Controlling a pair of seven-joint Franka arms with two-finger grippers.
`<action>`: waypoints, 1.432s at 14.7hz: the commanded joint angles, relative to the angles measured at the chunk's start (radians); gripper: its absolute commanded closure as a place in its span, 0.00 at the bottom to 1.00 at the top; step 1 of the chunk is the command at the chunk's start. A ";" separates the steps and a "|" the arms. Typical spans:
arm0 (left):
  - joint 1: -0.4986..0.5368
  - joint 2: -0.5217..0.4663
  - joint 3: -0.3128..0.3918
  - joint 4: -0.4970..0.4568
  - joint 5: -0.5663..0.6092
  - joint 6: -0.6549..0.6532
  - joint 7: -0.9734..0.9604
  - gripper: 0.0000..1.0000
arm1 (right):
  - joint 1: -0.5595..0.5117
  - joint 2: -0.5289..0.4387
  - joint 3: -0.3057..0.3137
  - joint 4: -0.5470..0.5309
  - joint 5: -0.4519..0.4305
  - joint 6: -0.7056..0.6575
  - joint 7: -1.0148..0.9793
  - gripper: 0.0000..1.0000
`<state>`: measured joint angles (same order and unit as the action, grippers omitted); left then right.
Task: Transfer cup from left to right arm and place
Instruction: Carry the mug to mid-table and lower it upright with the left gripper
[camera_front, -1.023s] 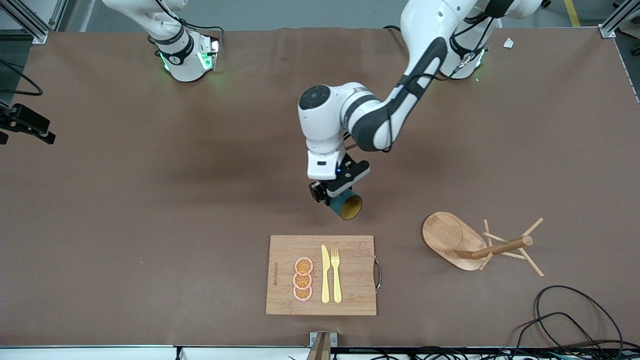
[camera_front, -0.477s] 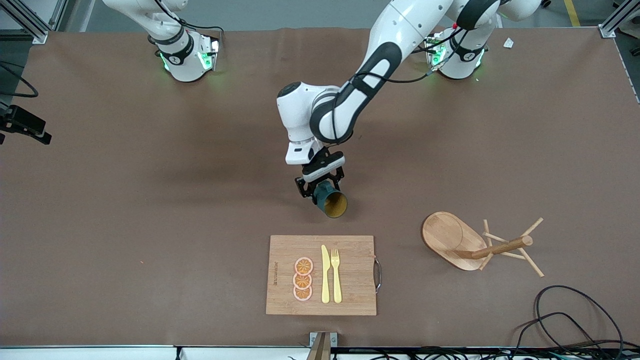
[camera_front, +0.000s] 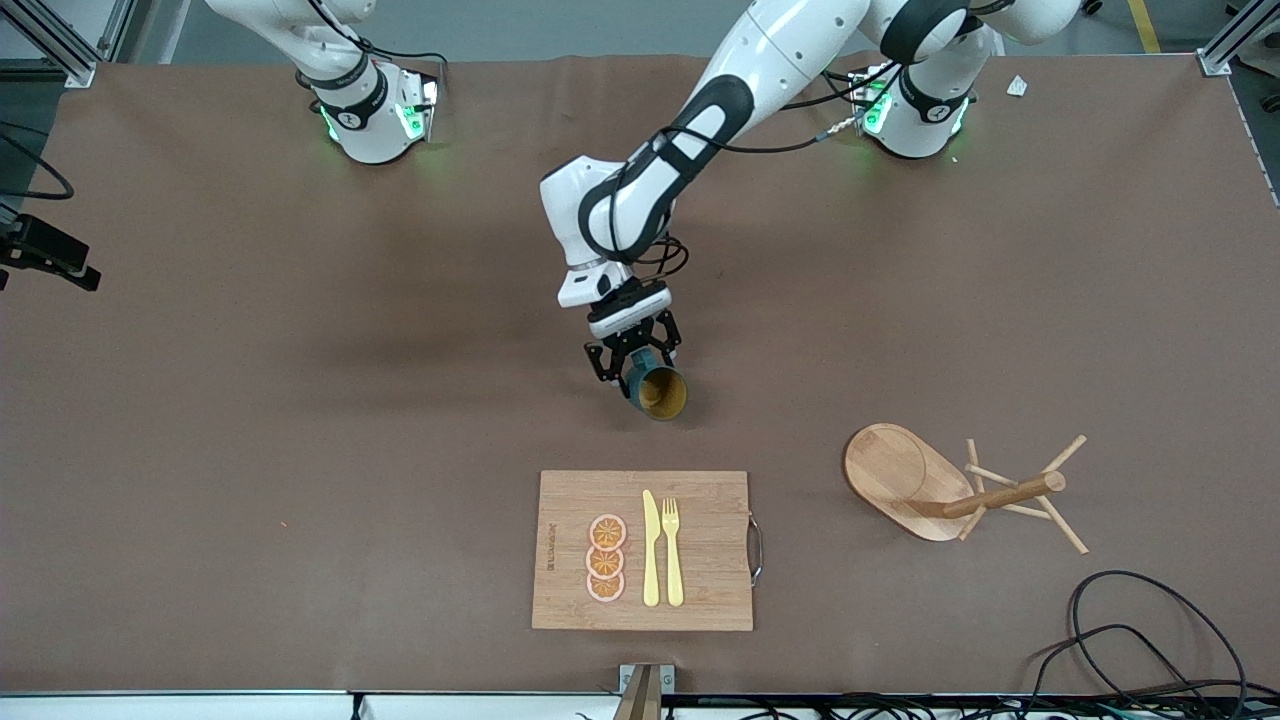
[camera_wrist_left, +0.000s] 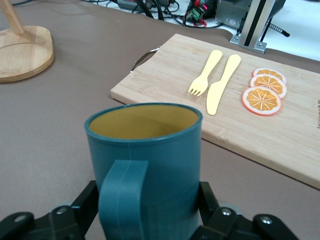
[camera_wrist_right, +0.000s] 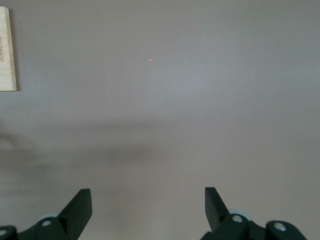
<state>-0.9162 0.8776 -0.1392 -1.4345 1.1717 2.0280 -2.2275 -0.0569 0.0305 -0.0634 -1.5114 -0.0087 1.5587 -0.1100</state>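
My left gripper (camera_front: 634, 362) is holding the cup (camera_front: 658, 390) up in the air over the bare middle of the table (camera_front: 300, 420), its fingers (camera_wrist_left: 80, 207) pressing on both sides of the teal wall. The cup is tilting, with its yellow mouth turned toward the front camera, and in the left wrist view its handle (camera_wrist_left: 121, 197) is facing my wrist.

Around the cup there is much open room. The brown surface toward the right arm's end is wide and free, and the table edges are well apart from my hand. My right gripper (camera_wrist_right: 147, 207) is waiting with its fingers spread apart, looking down on bare table, with only a corner of the cutting board (camera_wrist_right: 7, 50) at the border of its view.

Compared with one second ago, my left arm has swung toward the right arm's end, and the cup has gone a little that way and a little away from the board. The wrist has turned too.

Nearer to the front camera than the cup, the cutting board (camera_front: 642, 550) is lying flat, carrying a yellow knife (camera_front: 651, 548), a yellow fork (camera_front: 672, 550) and three orange slices (camera_front: 606, 558). Toward the left arm's end, the wooden peg rack (camera_front: 960, 485) is standing upright. Black cables (camera_front: 1130, 630) are curling near the table's corner there. Nothing is standing between the cup and the open surface.
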 joint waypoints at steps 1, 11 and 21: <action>-0.038 0.027 0.012 0.026 0.051 -0.038 -0.053 0.34 | -0.020 -0.009 0.016 -0.013 -0.007 0.001 -0.019 0.00; -0.099 0.146 0.010 0.026 0.252 -0.170 -0.152 0.20 | -0.023 -0.008 0.016 -0.015 -0.007 0.001 -0.023 0.00; -0.167 0.000 -0.131 0.029 -0.070 -0.304 -0.159 0.00 | -0.024 -0.006 0.016 -0.015 -0.007 0.001 -0.023 0.00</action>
<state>-1.0813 0.9515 -0.2363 -1.3900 1.1746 1.7651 -2.3987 -0.0594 0.0323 -0.0634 -1.5138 -0.0087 1.5587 -0.1210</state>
